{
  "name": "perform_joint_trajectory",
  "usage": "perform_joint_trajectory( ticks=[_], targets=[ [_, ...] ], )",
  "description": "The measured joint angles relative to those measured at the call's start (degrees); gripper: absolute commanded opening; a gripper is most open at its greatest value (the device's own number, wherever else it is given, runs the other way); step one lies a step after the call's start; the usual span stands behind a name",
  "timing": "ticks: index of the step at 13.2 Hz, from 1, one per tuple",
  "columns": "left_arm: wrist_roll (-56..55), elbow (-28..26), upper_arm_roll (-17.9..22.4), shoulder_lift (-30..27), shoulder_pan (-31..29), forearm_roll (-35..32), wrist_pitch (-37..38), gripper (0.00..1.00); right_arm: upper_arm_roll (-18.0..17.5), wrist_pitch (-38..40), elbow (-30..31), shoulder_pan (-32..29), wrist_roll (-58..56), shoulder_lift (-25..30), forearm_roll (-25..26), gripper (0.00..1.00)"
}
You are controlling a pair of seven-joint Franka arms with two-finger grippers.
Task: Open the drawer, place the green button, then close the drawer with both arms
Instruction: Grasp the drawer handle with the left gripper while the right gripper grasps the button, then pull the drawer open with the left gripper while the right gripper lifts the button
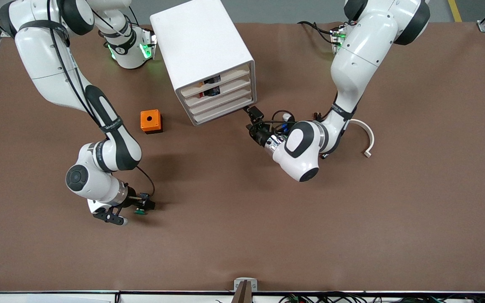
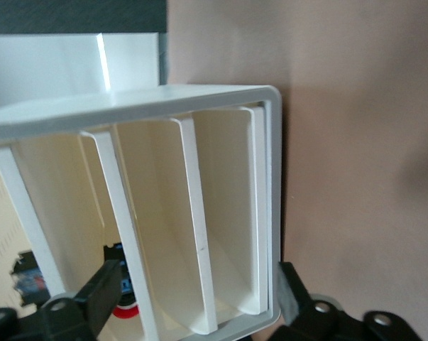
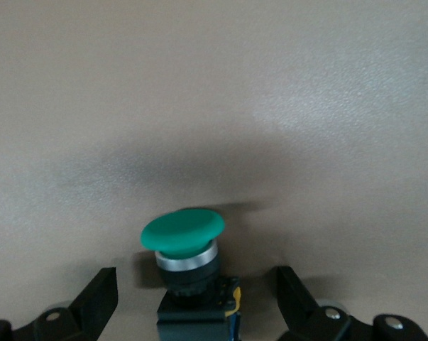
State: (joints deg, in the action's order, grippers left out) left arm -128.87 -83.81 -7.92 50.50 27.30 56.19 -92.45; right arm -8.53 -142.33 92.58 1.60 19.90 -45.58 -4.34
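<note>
The white four-drawer cabinet (image 1: 202,46) stands mid-table with all its drawers shut; the third drawer (image 1: 222,104) also shows in the left wrist view (image 2: 164,234). My left gripper (image 1: 251,119) is open at the cabinet's lower front corner toward the left arm's end. In the left wrist view (image 2: 196,295) its fingers (image 2: 103,291) stand on either side of the lower drawer fronts. The green-capped button (image 1: 140,211) lies on the table near the front camera. My right gripper (image 1: 145,206) is open around the button (image 3: 185,238), with its fingers (image 3: 96,298) apart from it.
An orange box with a hole (image 1: 151,121) sits beside the cabinet toward the right arm's end. A white curved part (image 1: 368,136) lies toward the left arm's end. The two upper drawers show dark parts (image 1: 211,86).
</note>
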Motion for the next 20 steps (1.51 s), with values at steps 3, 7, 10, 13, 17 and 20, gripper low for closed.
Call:
perform_joint_trajectory(
  ticks=[3, 7, 10, 13, 17, 20],
  targets=[
    [-2.4, 0.0, -0.1, 2.3, 3.2, 1.1, 0.0, 0.76, -0.4, 2.0, 0.0, 0.0, 0.0, 0.3, 0.0, 0.49],
    [-3.8, 0.1, -0.1, 2.6, 7.7, 3.4, 0.0, 0.54, -0.7, 7.2, -0.2, -0.1, 0.0, 1.3, 0.0, 0.08],
    [-3.9, 0.1, -0.1, 3.0, 9.7, 3.4, -0.1, 0.2, -0.8, 11.7, -1.0, -0.3, 0.1, 1.9, 0.0, 0.02],
    [-3.9, 0.1, 0.6, 3.3, 9.5, 3.4, -0.2, 0.0, -0.7, 16.7, -4.1, -1.1, 0.1, 2.0, 0.0, 0.02],
    [-2.7, 2.1, 3.4, 3.3, 7.6, 3.4, -0.1, 0.0, -0.8, 23.3, -8.7, -1.3, 2.1, 3.6, 0.0, 0.02],
    [-1.1, 4.2, 6.3, 3.2, 6.9, 3.4, -0.1, 0.0, -1.3, 27.4, -9.1, -0.7, 8.2, 6.5, 0.0, 0.02]
  ],
)
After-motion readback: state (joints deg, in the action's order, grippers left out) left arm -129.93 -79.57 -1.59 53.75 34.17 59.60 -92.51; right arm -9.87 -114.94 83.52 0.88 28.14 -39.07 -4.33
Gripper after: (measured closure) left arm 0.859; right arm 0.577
